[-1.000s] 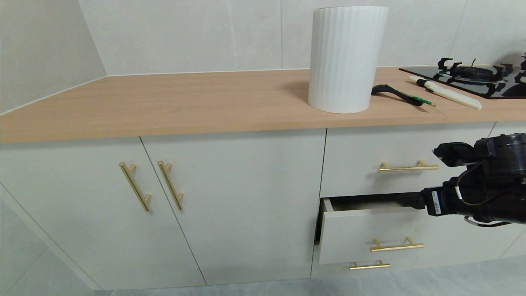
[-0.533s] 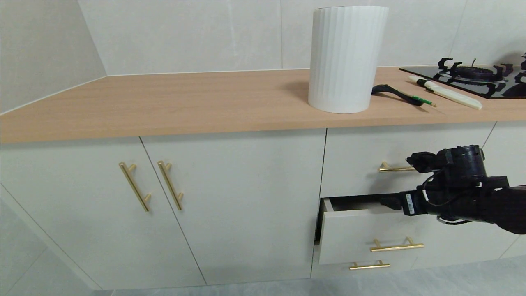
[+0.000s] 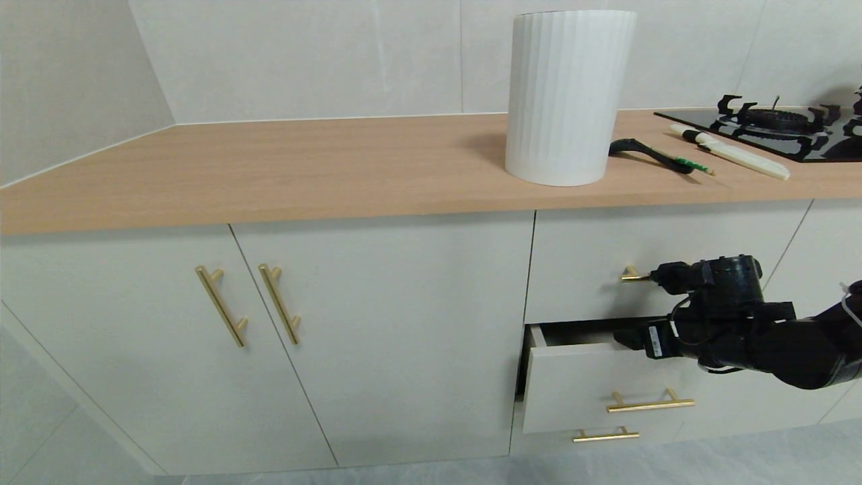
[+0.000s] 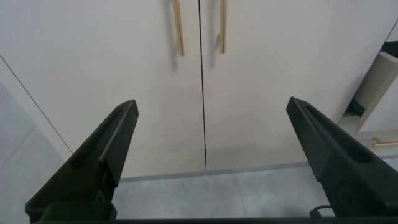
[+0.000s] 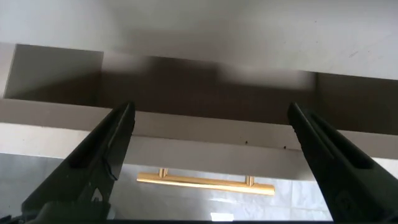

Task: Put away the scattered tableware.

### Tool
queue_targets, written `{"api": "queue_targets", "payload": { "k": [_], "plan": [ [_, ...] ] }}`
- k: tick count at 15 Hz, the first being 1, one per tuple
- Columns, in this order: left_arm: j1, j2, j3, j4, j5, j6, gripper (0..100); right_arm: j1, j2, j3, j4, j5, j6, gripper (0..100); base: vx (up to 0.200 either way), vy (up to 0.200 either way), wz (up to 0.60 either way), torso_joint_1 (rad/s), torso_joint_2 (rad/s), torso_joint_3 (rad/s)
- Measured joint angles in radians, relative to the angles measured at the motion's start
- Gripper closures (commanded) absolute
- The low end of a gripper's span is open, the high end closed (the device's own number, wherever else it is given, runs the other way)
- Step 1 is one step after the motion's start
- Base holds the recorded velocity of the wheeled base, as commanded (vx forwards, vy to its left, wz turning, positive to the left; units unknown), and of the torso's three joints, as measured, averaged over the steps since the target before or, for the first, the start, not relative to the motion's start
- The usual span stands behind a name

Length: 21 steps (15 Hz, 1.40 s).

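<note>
**Tableware loose on the bench, drawer ajar**

A black ladle-like utensil (image 3: 645, 152) lies flat near the right end of the wooden bench (image 3: 303, 168). Its bowl points left and its slim handle runs right to a green-patterned tip. Close on its right, not touching, a long white knife (image 3: 737, 156) with a black band lies flat and slanted. Below, a white drawer (image 3: 586, 387) with a brass bar handle stands pulled out a little.
</note>
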Motion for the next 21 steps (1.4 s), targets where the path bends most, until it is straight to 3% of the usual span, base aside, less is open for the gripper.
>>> {"api": "queue_targets", "payload": {
  "k": [5,12,17,21],
  "plan": [
    [0.000,0.000,0.001,0.000,0.000,0.000,0,0.000,-0.017,0.011,0.033,0.001,-0.002,0,0.000,0.000,0.00,0.000,0.00,0.000],
    [0.000,0.000,0.001,0.000,0.000,0.000,0,0.000,-0.069,0.010,0.200,0.012,-0.012,0,0.000,0.000,0.00,0.000,0.00,0.000],
    [0.000,0.000,0.000,0.000,0.000,0.000,0,0.000,-0.161,0.021,0.443,0.013,-0.039,0,0.000,0.000,0.00,0.000,0.00,0.000],
    [0.000,0.000,0.000,0.000,0.000,0.000,0,0.001,-0.224,0.073,0.488,0.005,-0.050,0,0.000,0.000,0.00,0.000,0.00,0.000]
  ]
}}
